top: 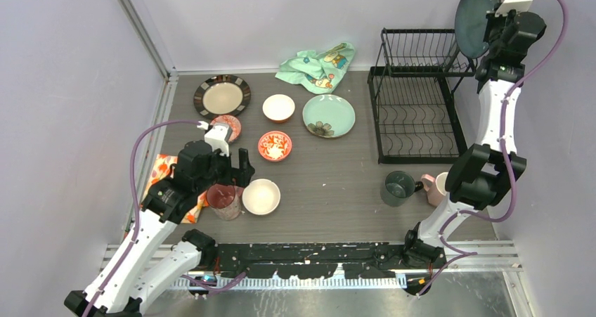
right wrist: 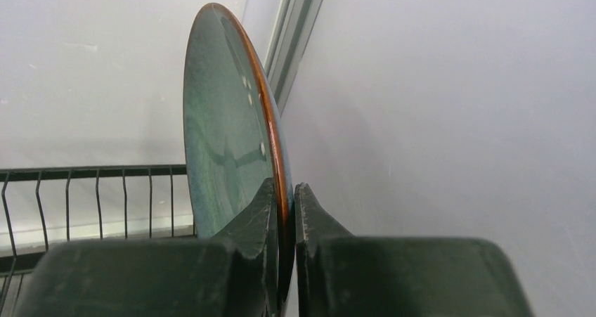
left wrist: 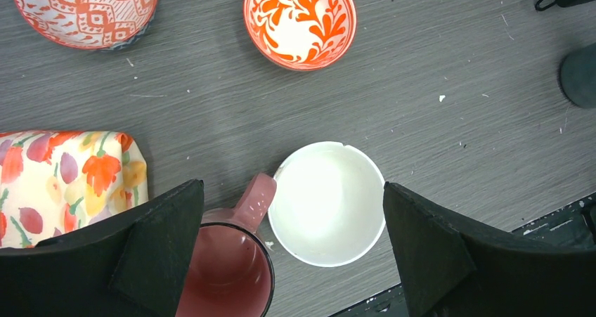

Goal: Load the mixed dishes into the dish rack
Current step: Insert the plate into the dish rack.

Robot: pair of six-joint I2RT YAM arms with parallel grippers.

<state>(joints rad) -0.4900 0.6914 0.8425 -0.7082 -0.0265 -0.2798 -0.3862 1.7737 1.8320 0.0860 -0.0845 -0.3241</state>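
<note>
Up high over the back R corner, the R claw is shut tight on the dark blue-green plate, pinching its rim btw both fingers. The plate stands on its edge, nearly straight up, w/ its round face turned to the L side. From the wrist cam you see it edge-on, the rim going up & away from the claw. It's smooth & shiny, w/ a thin orange-brown line round the rim & a few pale dots. It hangs above the R end of the dish rack, which is thin black wire w/ a top shelf & a wider bottom basket.

The L claw is wide open & holds nothing. It hovers over a pink cup & a plain white bowl, both mouth up on the grey counter. The cup's handle points at the bowl & sits just beside its rim.

Further back are a red flower bowl, a red zigzag bowl, another white bowl, a beige plate w/ a dark rim & a pale green plate, both plates lying flat. A dark green cup stands in front of the rack. An orange flower cloth lies folded by the L claw.
</note>
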